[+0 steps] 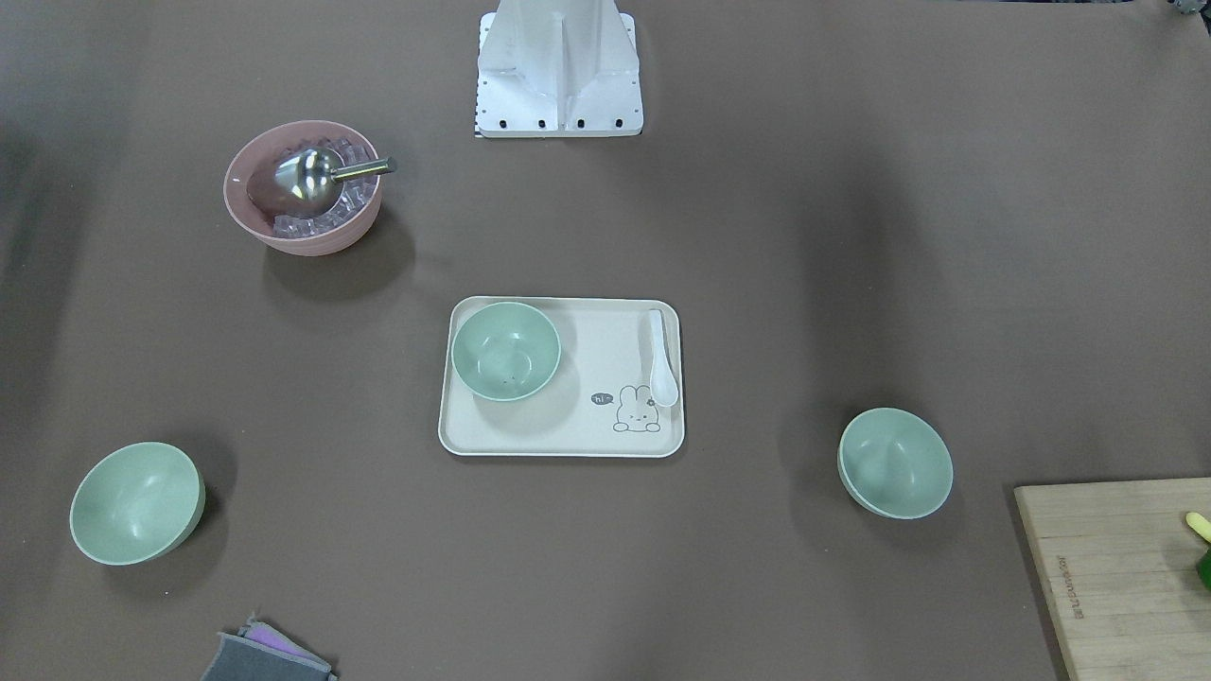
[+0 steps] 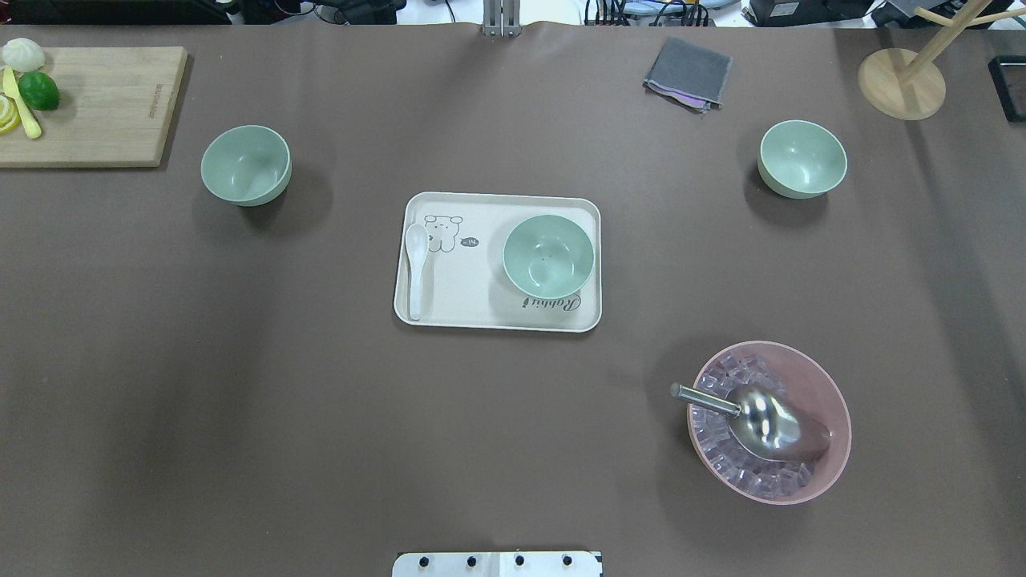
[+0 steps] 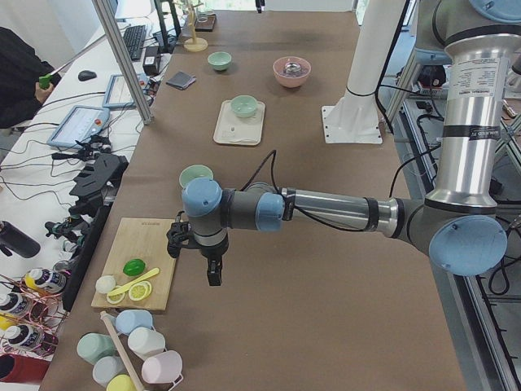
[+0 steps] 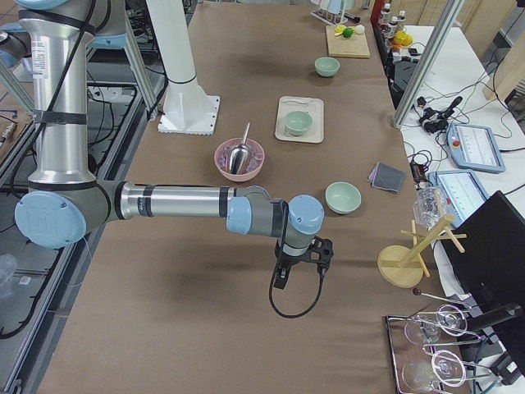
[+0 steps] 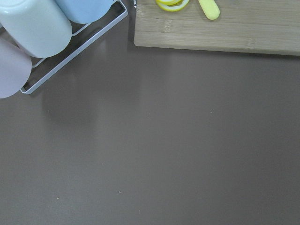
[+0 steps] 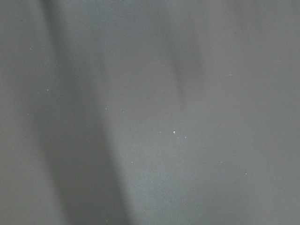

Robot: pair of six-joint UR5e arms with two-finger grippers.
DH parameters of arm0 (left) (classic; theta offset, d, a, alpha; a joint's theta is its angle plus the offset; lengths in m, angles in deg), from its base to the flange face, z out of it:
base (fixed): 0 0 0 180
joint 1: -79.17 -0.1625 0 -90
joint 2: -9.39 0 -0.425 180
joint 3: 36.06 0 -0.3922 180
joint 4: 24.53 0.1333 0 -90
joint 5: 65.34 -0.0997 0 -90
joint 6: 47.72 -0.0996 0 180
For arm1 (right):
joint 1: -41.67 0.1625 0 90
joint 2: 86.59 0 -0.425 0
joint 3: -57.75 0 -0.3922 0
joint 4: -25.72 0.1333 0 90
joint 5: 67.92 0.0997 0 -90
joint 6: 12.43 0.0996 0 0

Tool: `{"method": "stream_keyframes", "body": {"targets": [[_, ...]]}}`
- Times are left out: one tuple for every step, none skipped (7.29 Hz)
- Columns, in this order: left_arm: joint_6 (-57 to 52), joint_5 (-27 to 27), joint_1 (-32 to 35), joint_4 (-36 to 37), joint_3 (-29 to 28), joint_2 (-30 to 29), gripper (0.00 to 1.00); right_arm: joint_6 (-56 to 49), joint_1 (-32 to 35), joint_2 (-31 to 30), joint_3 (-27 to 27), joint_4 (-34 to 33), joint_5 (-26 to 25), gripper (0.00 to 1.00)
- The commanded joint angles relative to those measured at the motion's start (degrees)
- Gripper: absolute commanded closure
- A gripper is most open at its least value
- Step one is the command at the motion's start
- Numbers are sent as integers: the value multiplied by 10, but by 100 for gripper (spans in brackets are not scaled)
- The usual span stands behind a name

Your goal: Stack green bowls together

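Note:
Three pale green bowls stand apart and upright. One (image 2: 549,255) sits on the right half of the cream tray (image 2: 481,308). One (image 2: 245,164) stands far left on the table, one (image 2: 801,158) far right. No gripper shows in the overhead or front view. In the exterior left view my left gripper (image 3: 214,277) hangs over bare table beside the cutting board, on the near side of the left bowl (image 3: 195,175). In the exterior right view my right gripper (image 4: 280,281) hangs over bare table, nearer the camera than the right bowl (image 4: 343,197). I cannot tell whether either is open or shut.
A pink bowl (image 2: 826,393) with ice cubes and a metal scoop (image 2: 769,421) stands near right. A white spoon (image 2: 416,264) lies on the tray. A cutting board (image 2: 104,104) with lime and lemon, a grey cloth (image 2: 688,72) and a wooden stand (image 2: 902,80) lie along the far edge.

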Motion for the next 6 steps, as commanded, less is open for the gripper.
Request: {"method": "stream_keyframes", "body": {"targets": [[1, -1, -1, -1, -2, 2, 2, 1, 1, 0, 1, 0, 1, 0], [0, 0, -1, -2, -3, 4, 2, 1, 1, 2, 1, 0, 1, 0], [0, 1, -1, -2, -3, 4, 2, 1, 1, 3, 1, 0, 1, 0], [0, 1, -1, -3, -2, 6, 2, 1, 1, 3, 0, 0, 1, 0], [0, 1, -1, -5, -3, 6, 2, 1, 1, 5, -1, 0, 1, 0], [0, 1, -1, -5, -2, 6, 2, 1, 1, 6, 0, 0, 3, 0]]}}
